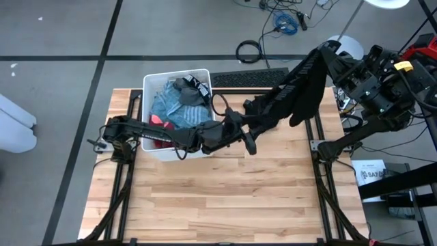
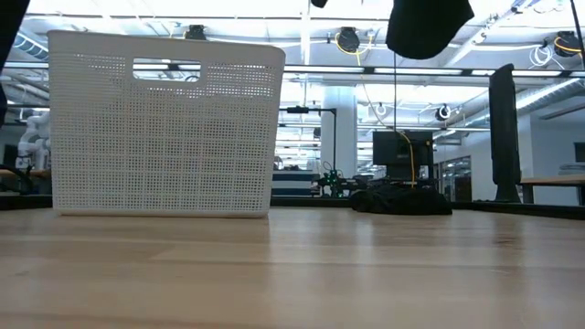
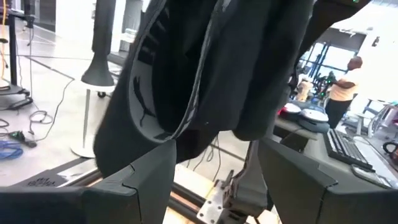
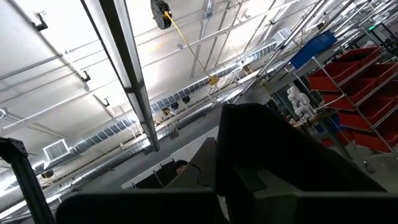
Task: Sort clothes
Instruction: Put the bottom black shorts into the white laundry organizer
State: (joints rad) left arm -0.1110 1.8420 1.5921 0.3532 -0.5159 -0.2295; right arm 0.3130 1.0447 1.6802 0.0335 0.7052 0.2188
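A black garment (image 1: 300,85) hangs high over the table's far right part, and my right gripper (image 1: 328,52) is shut on its top. Its lower end (image 2: 428,27) shows at the top of the low view, clear of the table. My left gripper (image 1: 251,127) is open and points level toward the garment's lower folds (image 3: 205,93), one finger on either side just below them. Whether they touch I cannot tell. A white perforated bin (image 1: 147,85) stands at the far left and holds teal, grey, black and red clothes (image 1: 179,104). My right gripper pinches the black garment's upper part (image 4: 261,149) between its two fingers, which slant upward toward the ceiling. The garment is lifted clear and hangs slack below the fingers. Which edge or how many layers it has, the cloth itself hides.
A black grate (image 1: 249,76) lies at the table's far edge beside the bin. Bare wood (image 1: 225,198) fills the near half. A dark heap (image 2: 402,199) shows just inside the far edge in the low view. A person (image 3: 345,87) stands in the room behind.
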